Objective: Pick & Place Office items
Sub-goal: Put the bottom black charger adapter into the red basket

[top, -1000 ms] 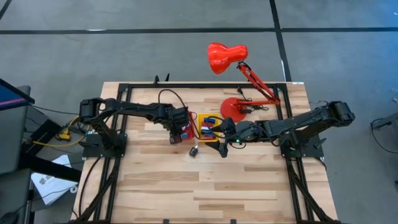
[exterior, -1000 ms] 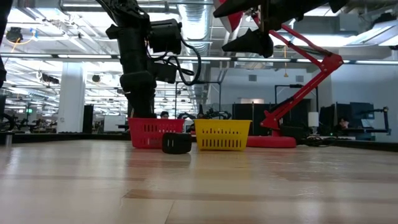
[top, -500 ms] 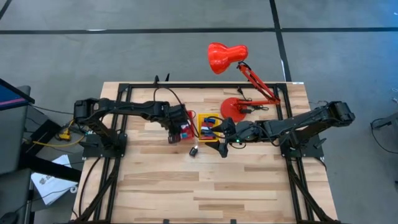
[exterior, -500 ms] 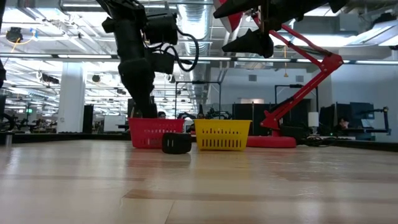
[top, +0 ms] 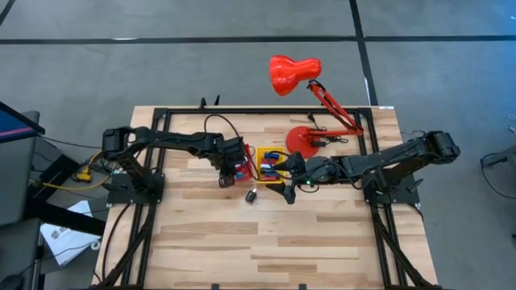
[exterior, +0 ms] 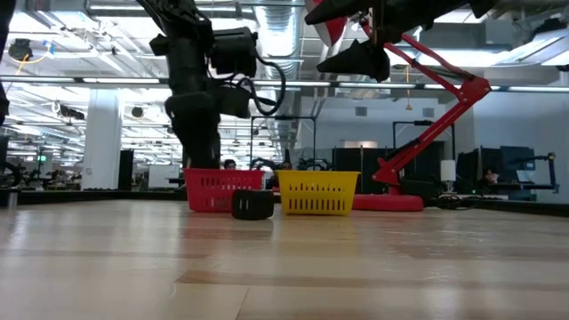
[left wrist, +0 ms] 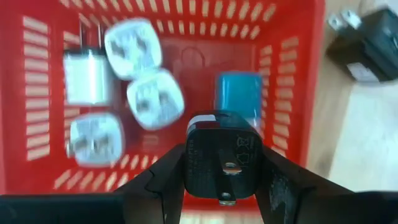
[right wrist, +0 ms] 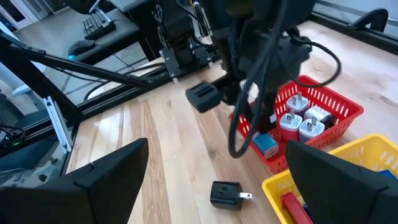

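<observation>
My left gripper (left wrist: 221,155) points down over the red bin (top: 242,171) and is shut on a black charger (left wrist: 222,157). The right wrist view shows that charger (right wrist: 203,96) hanging above the bin. Several white chargers (left wrist: 146,99) and a blue item (left wrist: 237,93) lie in the red bin (left wrist: 298,81). A second black charger (top: 251,195) rests on the table in front of the bins. My right gripper (top: 289,173) hovers open over the yellow bin (top: 271,167), which holds red and blue items. My left gripper pinches the black charger's two opposite sides (left wrist: 194,168) between its two fingers (left wrist: 168,177), coming from above and pointing down. The charger's pronged face (left wrist: 231,167) is turned toward the wrist camera. It hangs clear above the red bin's floor.
A big red desk lamp (top: 294,74) stands on its round base (top: 306,141) toward the back of the table, right of centre, its arm (exterior: 436,116) slanting behind my right arm. Bare wood lies toward the near edge (top: 266,250).
My left arm has swayed a little toward the table's left edge and come back. It keeps hold of the black charger over the red bin.
</observation>
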